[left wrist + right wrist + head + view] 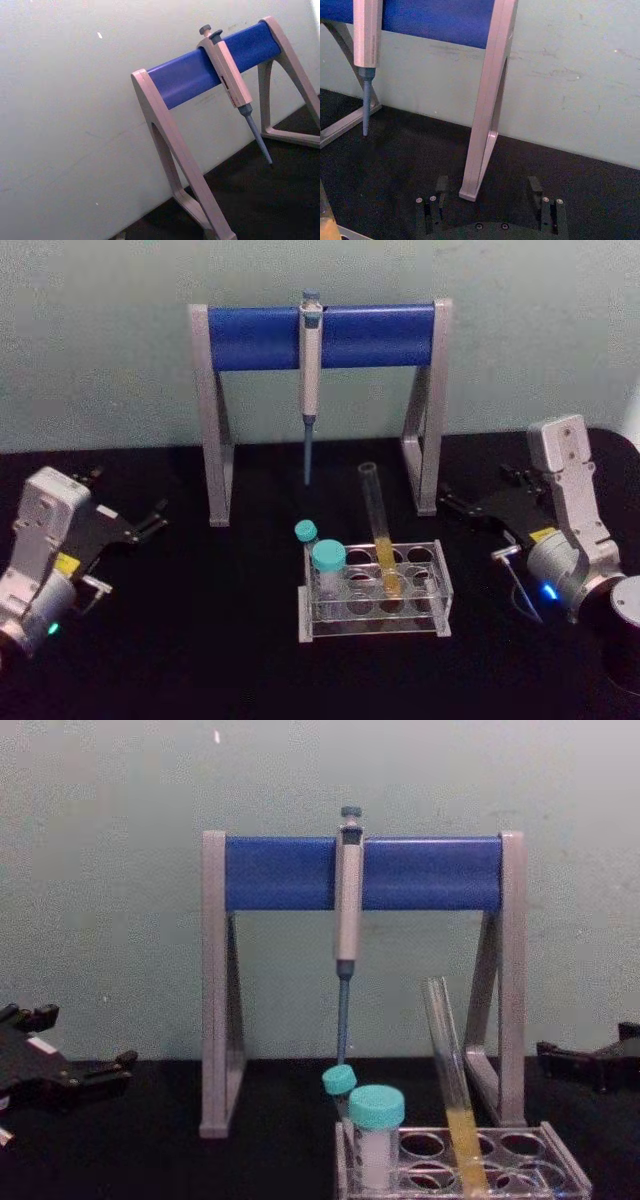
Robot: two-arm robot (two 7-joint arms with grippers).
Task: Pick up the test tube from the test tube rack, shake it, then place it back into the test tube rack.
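The test tube [379, 525], long, clear and capless with yellow liquid low down, stands tilted in the test tube rack [443, 590] at the table's middle; the chest view shows the test tube [449, 1065] leaning left in the test tube rack [565, 1165]. My left gripper [135, 498] rests open at the far left, well away from the rack, and appears in the chest view as the left gripper [80, 1038]. The right gripper [475, 488] sits open to the right of the rack, nothing between its fingers [441, 186].
Two teal-capped tubes [328, 560] occupy the rack's left end. Behind the rack stands a grey-and-blue pipette stand [250, 338] with a pipette [310, 370] hanging from it; its right leg [485, 125] is just ahead of the right gripper. A wall closes the back.
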